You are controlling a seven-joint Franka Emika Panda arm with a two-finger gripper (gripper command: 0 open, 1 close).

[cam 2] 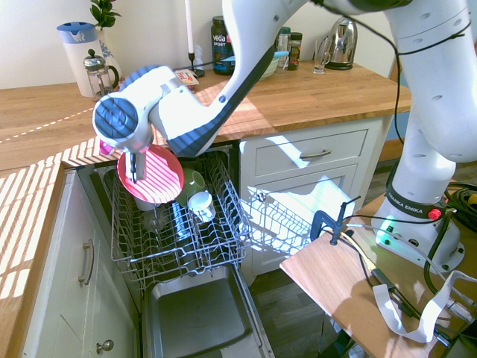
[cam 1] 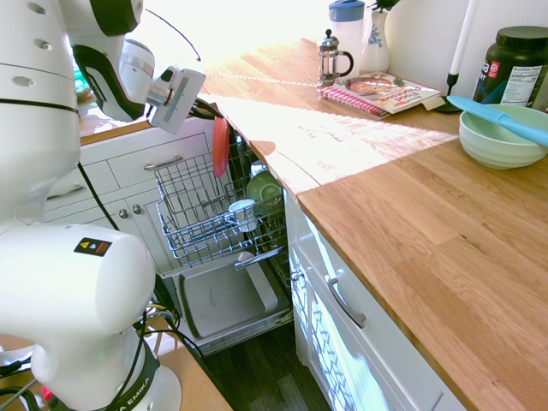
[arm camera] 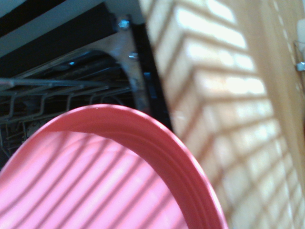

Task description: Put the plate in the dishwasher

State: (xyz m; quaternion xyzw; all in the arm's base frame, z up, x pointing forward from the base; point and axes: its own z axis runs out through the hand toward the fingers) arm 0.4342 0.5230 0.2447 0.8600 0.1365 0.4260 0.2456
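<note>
Plate (cam 2: 151, 175) of coral-pink plastic, round and shallow with a raised, stepped rim, hangs on edge from the gripper (cam 2: 134, 173), whose two dark fingers are clamped on its upper rim. Striped sunlight falls across its smooth, slightly glossy face; in the wrist view the plate (arm camera: 109, 176) fills the lower part as a broad pink arc.

Directly below the jaws sits the pulled-out grey wire rack (cam 2: 175, 235) of the dishwasher (cam 2: 197, 317), a grid of thin metal rods with upright tines. The plate's lower edge is down among the items at the rack's back but I cannot tell if it touches the wires. Just beside the jaws, on the rack, stand a pale green bowl-like dish (cam 2: 194, 183) and a small white cup (cam 2: 201, 205). Further below lies the open door with its smooth grey inner panel.

Above and beside the jaws runs a wooden worktop (cam 2: 45, 119) of oiled plank strips. On it, well away from the jaws, are a glass French press (cam 2: 95, 73), a dark supplement tub (cam 2: 220, 46) whose label reads "vega SPORT", a steel kettle (cam 2: 343, 43), and a mint bowl (cam 1: 501, 137) holding a blue spatula (cam 1: 501, 120). The arm's base is lettered "FRANKA EMIKA".
</note>
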